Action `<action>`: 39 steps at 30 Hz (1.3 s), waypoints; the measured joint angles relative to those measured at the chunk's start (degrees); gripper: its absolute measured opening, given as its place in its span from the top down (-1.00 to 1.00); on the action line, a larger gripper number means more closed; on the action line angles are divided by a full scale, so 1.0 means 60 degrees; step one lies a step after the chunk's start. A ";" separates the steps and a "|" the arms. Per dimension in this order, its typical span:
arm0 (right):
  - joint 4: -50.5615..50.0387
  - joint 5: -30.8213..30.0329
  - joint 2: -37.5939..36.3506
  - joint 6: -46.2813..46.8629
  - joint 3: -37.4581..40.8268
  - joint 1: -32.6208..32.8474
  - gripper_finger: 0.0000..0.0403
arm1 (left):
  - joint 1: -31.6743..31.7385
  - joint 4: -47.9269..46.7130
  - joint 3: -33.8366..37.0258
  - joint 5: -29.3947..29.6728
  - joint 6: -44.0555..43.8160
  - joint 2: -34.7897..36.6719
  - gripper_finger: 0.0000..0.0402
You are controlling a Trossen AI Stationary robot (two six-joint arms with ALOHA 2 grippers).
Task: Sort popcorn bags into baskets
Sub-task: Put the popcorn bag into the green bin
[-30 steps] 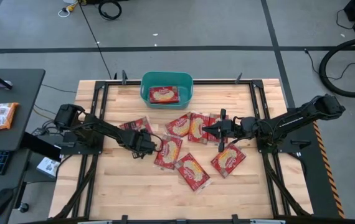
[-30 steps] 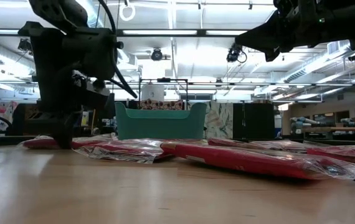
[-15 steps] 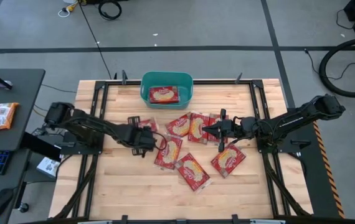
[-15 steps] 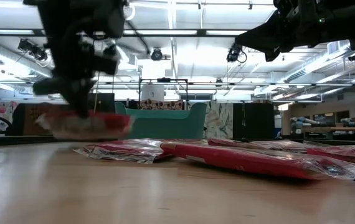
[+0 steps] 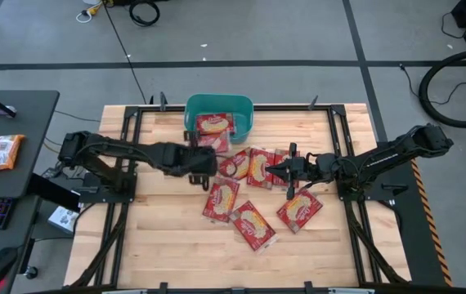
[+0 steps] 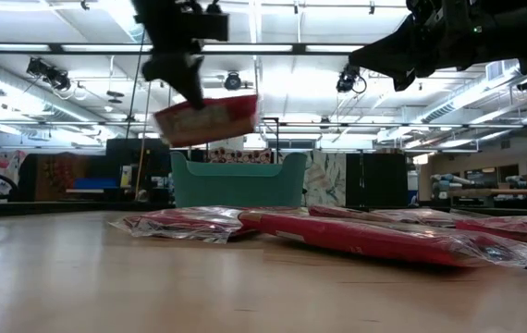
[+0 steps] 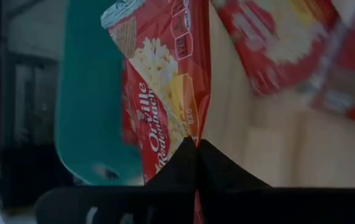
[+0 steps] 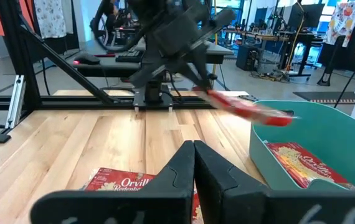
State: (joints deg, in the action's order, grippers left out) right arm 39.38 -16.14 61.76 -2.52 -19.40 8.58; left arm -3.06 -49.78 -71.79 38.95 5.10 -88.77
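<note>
While clamped in the left gripper jaws, a red popcorn bag with its cream-yellow popcorn picture hangs raised beside the teal basket rim. Right gripper jaws are closed, empty, above the table.

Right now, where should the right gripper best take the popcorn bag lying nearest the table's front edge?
Probably its front end, from straight above: that popcorn bag lies flat on the table, and that end is clear of the other bags. The right gripper, now shut, must open first.
</note>
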 joint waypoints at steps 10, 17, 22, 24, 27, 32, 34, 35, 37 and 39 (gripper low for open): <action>-0.0007 0.0000 0.0000 -0.0011 0.0000 0.0003 0.93 | 0.2162 0.2297 0.0018 -0.0643 0.3127 -0.0293 0.99; -0.0095 0.0040 -0.0004 -0.0011 0.0000 0.0000 0.93 | 0.3255 0.3876 0.0029 -0.0960 0.5187 -0.1230 0.99; -0.0117 0.0069 -0.0004 -0.0015 0.0000 0.0002 0.93 | 0.4084 0.4694 0.0032 -0.1111 0.5949 -0.1976 0.93; -0.0142 0.0069 -0.0004 -0.0018 0.0000 0.0003 0.93 | 0.4395 0.4932 0.0032 -0.1319 0.5944 -0.2191 0.83; -0.0160 0.0069 -0.0004 -0.0022 0.0000 0.0003 0.93 | 0.4564 0.4757 0.0032 -0.1610 0.5694 -0.2335 0.65; -0.0166 0.0106 -0.0004 -0.0033 0.0000 0.0001 0.93 | 0.4280 0.4101 0.0036 -0.1796 0.5156 -0.2186 0.33; -0.0172 0.0106 -0.0004 -0.0033 0.0000 0.0002 0.93 | 0.4014 0.3938 0.0004 -0.2012 0.4694 -0.2027 0.24; -0.0167 0.0107 -0.0004 -0.0033 0.0000 0.0003 0.93 | 0.3869 0.3721 -0.0029 -0.2205 0.4492 -0.1939 0.21; -0.0157 0.0109 -0.0004 -0.0033 0.0000 0.0003 0.93 | 0.3515 0.3394 -0.0104 -0.2809 0.4083 -0.1818 0.17; -0.0142 0.0109 -0.0004 -0.0033 0.0000 0.0003 0.93 | 0.3166 0.3280 -0.0117 -0.3717 0.3670 -0.1695 0.17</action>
State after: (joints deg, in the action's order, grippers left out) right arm 38.52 -15.49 61.73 -2.72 -19.40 8.60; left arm 15.94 -30.10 -72.49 16.65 27.12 -98.94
